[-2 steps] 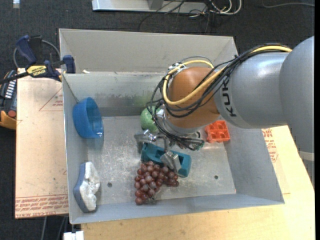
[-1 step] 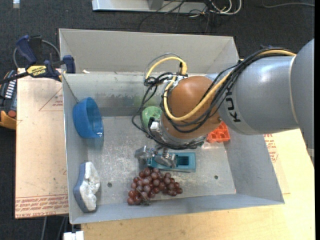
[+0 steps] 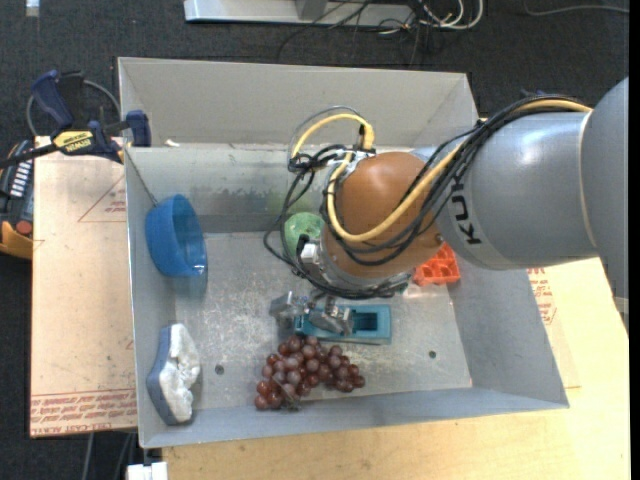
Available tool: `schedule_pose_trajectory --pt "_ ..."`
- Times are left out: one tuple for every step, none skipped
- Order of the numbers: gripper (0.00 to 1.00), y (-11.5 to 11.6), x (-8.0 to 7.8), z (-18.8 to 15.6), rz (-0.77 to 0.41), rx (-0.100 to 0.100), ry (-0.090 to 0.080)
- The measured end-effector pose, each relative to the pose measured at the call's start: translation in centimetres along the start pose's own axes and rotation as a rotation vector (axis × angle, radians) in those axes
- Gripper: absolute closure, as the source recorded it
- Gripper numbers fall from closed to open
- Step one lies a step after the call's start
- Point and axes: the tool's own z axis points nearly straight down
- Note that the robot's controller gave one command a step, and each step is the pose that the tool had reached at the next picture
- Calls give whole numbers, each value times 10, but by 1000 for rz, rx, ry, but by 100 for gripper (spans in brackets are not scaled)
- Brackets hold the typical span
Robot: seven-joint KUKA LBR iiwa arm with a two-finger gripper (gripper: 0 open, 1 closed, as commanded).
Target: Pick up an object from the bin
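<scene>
Nothing is lifted yet: the gripper (image 3: 305, 316) hangs low at a teal block (image 3: 368, 323), which lies flat just beside the bunch of grapes (image 3: 308, 366), on their far side. Whether its grip is clenched or released I cannot tell. Grasping and lifting seemingly remain.

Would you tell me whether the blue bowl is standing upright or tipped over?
Tipped: the blue bowl leans on its side against the left wall of the bin, its opening facing the middle.
</scene>
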Motion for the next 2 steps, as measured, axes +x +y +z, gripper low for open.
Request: schedule_pose_trajectory --pt "100 0 -1 -1 1 1 -2" --pt "100 1 -2 -9 1 0 -3"
